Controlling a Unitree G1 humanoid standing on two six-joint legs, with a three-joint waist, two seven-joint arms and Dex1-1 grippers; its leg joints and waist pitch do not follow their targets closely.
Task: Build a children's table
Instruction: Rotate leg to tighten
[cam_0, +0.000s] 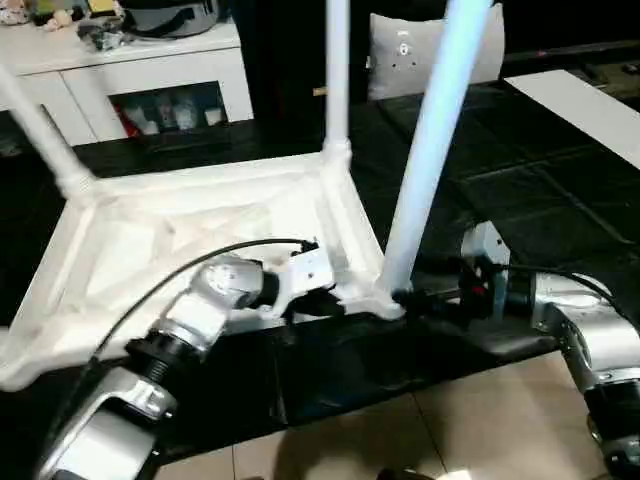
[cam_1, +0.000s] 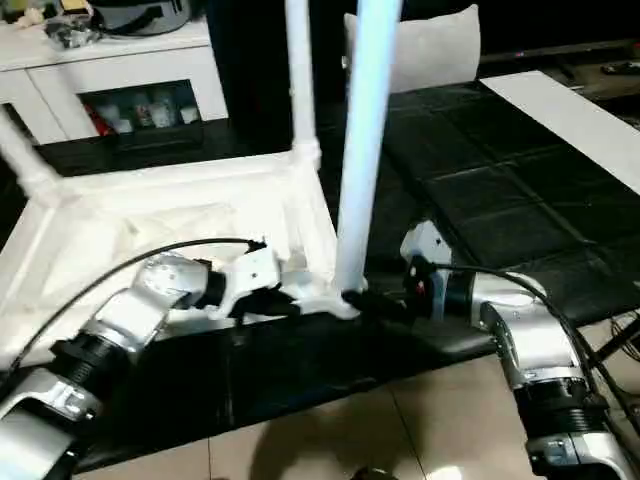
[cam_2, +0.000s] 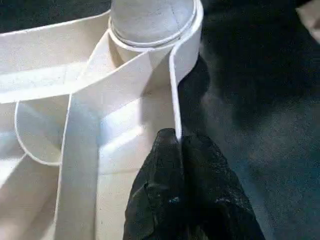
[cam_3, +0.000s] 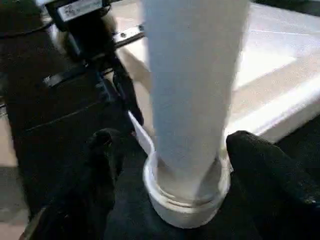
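The children's table top (cam_0: 180, 230) lies upside down on a black mat, ribbed underside up. Three white legs stand in its corner sockets: one at the left (cam_0: 40, 130), one at the back (cam_0: 337, 70) and the near one (cam_0: 430, 150) at the front right corner. My left gripper (cam_2: 179, 150) is shut on the thin rim wall (cam_2: 175, 90) of the top, close to that corner. My right gripper (cam_3: 175, 145) is open, with one finger (cam_3: 100, 165) on either side of the near leg's base, just above the socket (cam_3: 185, 200). Gaps show between the fingers and the leg.
The black mat (cam_0: 560, 200) stretches right and back. Behind it stand a white cabinet (cam_0: 130, 70) and a white cushion (cam_0: 400, 50). A flat white board (cam_0: 590, 105) lies at the far right. Tiled floor (cam_0: 450, 430) is in front.
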